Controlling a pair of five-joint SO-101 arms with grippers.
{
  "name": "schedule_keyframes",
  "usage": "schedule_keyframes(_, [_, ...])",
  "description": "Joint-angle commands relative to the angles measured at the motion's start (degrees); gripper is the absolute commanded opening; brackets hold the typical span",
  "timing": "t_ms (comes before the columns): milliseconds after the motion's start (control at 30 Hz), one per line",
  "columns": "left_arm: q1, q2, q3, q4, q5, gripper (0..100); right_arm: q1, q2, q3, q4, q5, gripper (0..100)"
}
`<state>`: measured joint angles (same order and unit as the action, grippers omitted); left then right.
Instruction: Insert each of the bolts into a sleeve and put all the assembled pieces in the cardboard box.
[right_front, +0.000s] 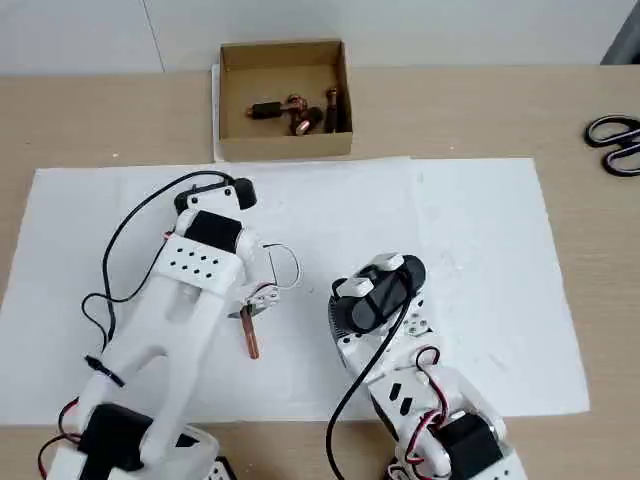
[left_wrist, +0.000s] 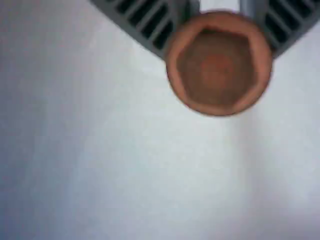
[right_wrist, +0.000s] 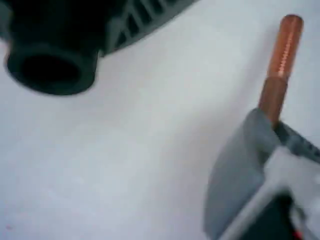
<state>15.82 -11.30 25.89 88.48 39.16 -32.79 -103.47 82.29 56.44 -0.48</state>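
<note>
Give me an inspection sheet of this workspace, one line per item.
Surface: wooden table, with a white paper sheet under both arms.
Job's things: copper bolt over the sheet; black sleeve; cardboard box on the table beyond the sheet, holding assembled pieces.
Clutter: scissors at the table's edge.
Grippers: left gripper shut on the bolt; right gripper shut on the sleeve.
Cables: black cable loops beside the left arm; another black cable and red wires run on the right arm.
Surroundings: pale surface beyond the table.
</note>
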Motion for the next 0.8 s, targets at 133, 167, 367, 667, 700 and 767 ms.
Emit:
schedule_keyframes(133, [-0.2,4.1,-2.3,-3.4,-1.7,1,0.6,-0.6,-4.5,1.0,0.1,0.4])
schedule_keyframes(167, [-0.2,4.7,-2.3,-3.4,-1.7,1,0.6,-0.6,-4.8,1.0,0.1,0.4])
schedule_keyframes(367, [-0.4,6.9,-2.4,-3.4,-1.7,13,0.6,-0.6,-4.9,1.0,0.1,0.4])
schedule_keyframes(667, [-0.4,6.9,-2.5,-3.5,-1.7,18,0.6,-0.6,-5.0,1.0,0.2,0.4])
schedule_keyframes(700, [-0.5,7.1,-2.5,-3.5,-1.7,18,0.6,-0.6,-5.0,1.0,0.2,0.4])
schedule_keyframes(767, [-1.5,7.2,-2.2,-4.5,-1.8,18,0.6,-0.6,-5.0,1.0,0.2,0.4])
